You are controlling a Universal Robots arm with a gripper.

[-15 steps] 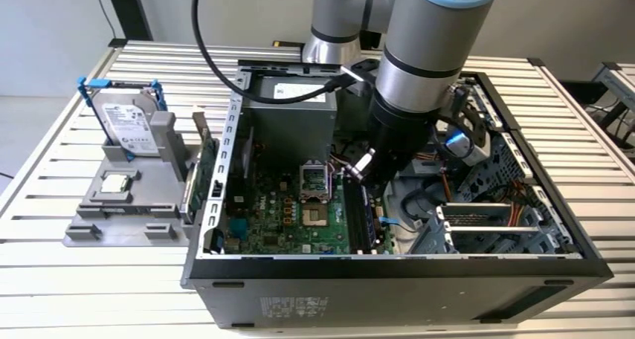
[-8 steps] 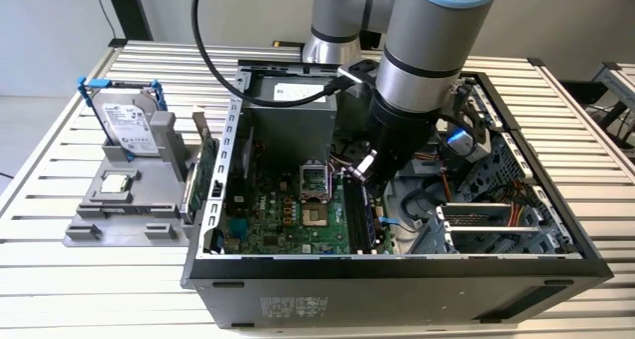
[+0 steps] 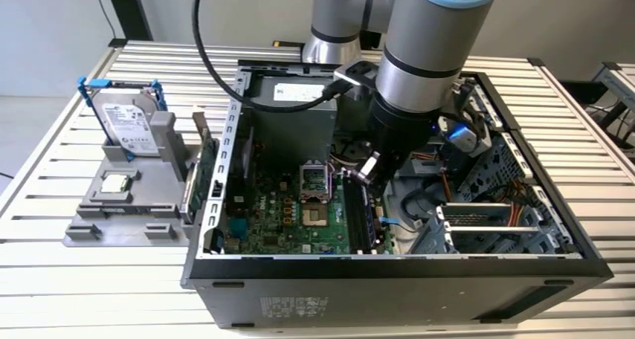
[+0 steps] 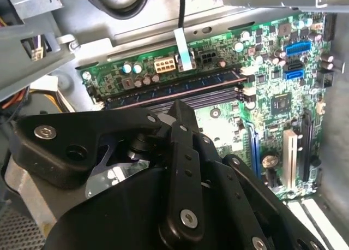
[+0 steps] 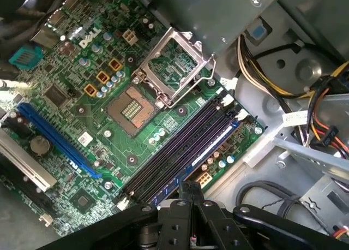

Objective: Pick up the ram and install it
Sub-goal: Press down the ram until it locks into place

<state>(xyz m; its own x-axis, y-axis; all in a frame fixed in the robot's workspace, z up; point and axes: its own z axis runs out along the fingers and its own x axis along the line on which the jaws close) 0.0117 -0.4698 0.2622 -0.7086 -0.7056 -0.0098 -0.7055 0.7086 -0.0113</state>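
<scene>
The ram (image 5: 188, 149), a long dark blue-black stick, sits in the outermost of the motherboard's memory slots, lying level with the empty dark slots (image 5: 174, 146) beside it; in the second wrist view the same stick (image 4: 174, 90) runs along the board's edge just below a row of small capacitors. Directly over it hangs the gripper (image 5: 190, 198), its black fingers drawn together into a narrow point with nothing between them, the tips just above the slot bank. In the exterior view the gripper (image 3: 369, 168) reaches down into the open computer case (image 3: 397, 268), with the ram (image 3: 361, 212) at about six o'clock from its tip. The green motherboard (image 3: 278, 212) spreads out at nine o'clock from the slots, and the open processor socket (image 5: 173, 70) with its raised metal frame lies at about eleven o'clock from the ram in the first wrist view. A bundle of yellow, orange and black cables (image 5: 322, 124) trails at three o'clock. Outside the case, on the slatted white table (image 3: 59, 279), a grey holder (image 3: 124, 205) stands at nine o'clock, carrying a silver hard drive (image 3: 129, 127) in a blue frame, while a green expansion card (image 3: 204, 179) stands upright between holder and case
</scene>
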